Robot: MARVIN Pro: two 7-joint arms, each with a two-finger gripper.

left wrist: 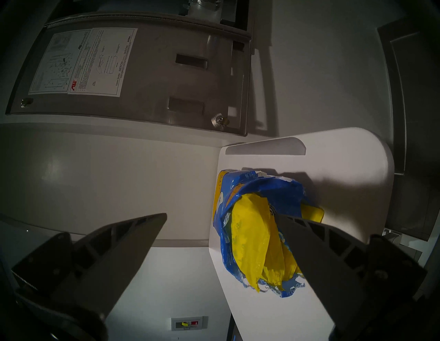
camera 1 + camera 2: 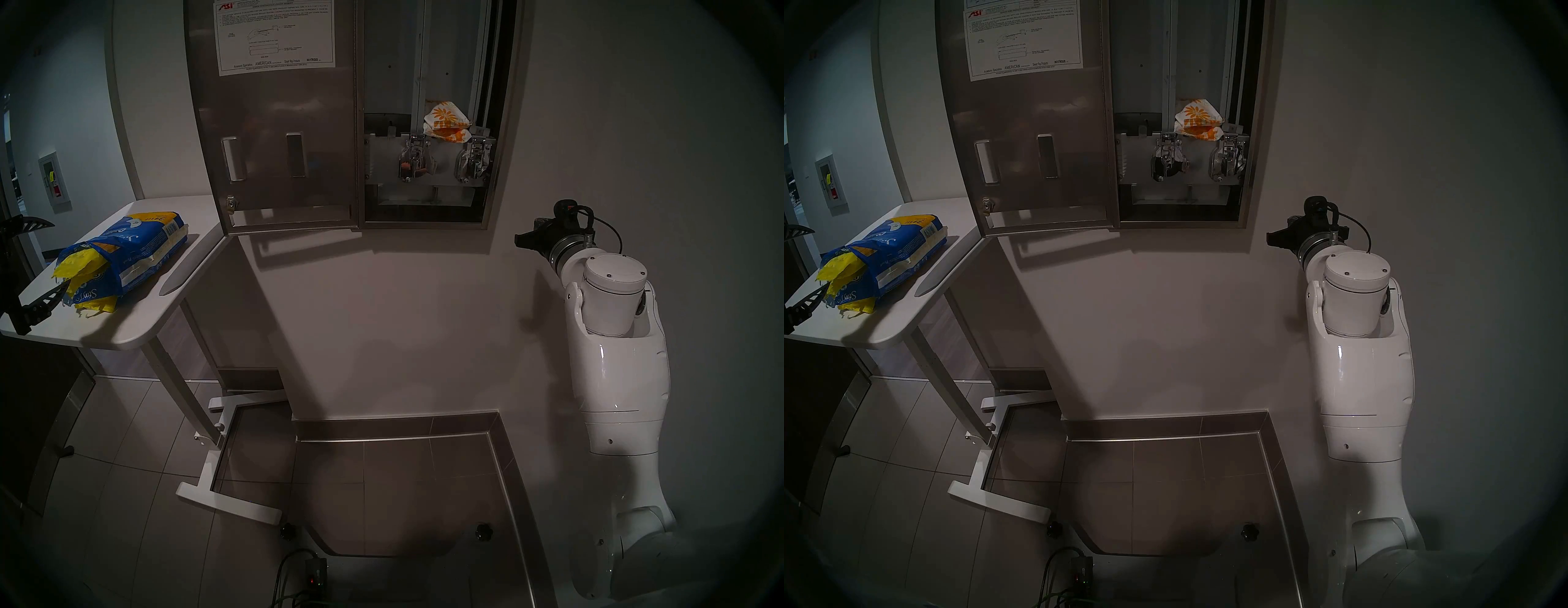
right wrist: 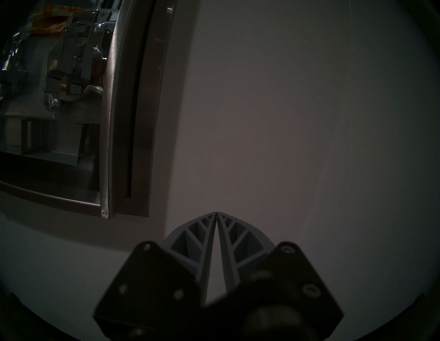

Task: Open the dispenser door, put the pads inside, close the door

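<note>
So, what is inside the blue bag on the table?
Yellow pads fill the torn mouth of the blue bag; one more pokes out beside it. How many lie deeper the plastic hides. The open left pincer has one finger in front of the mouth.

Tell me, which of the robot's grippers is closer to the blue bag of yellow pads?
Left. The left gripper sits open right at the blue bag mouth, by the yellow pads. The right gripper is shut, far across, beside the dispenser.
</note>
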